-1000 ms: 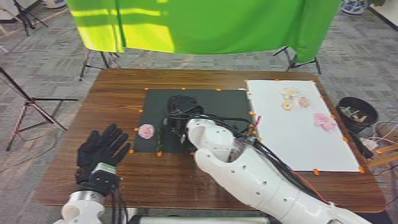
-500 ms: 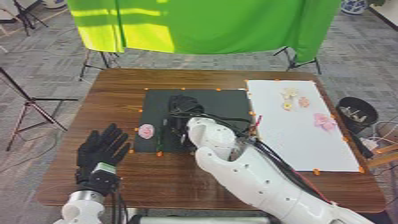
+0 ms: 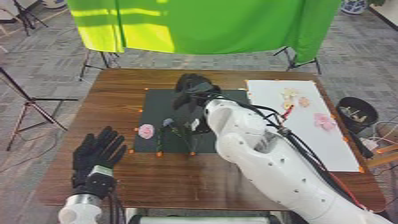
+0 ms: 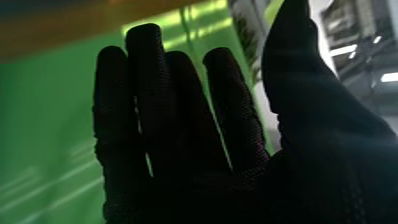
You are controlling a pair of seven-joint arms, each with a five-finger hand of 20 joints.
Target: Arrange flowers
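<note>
In the head view, my right hand (image 3: 190, 92) is over the far part of the black mat (image 3: 158, 102), its fingers straight. A pink flower (image 3: 146, 131) lies at the mat's left side. Beside it are a bluish flower (image 3: 169, 123) and a green sprig (image 3: 195, 123), with stems running toward the mat's near edge; my right hand stands beyond them. My left hand (image 3: 96, 154) is open over the wood, left of the mat. In the right wrist view, my right hand (image 4: 200, 185) has straight fingers, the thumb apart, and nothing held.
On the right, a white board (image 3: 298, 145) bears pale yellow flowers (image 3: 290, 94), a small peach flower (image 3: 305, 102) and a larger pink flower (image 3: 325, 121). A black bin (image 3: 357, 107) stands off the table's right edge. Small orange pieces line the mat and board.
My right hand has risen, and the bluish flower and green sprig have come into sight. The left hand has barely shifted.
</note>
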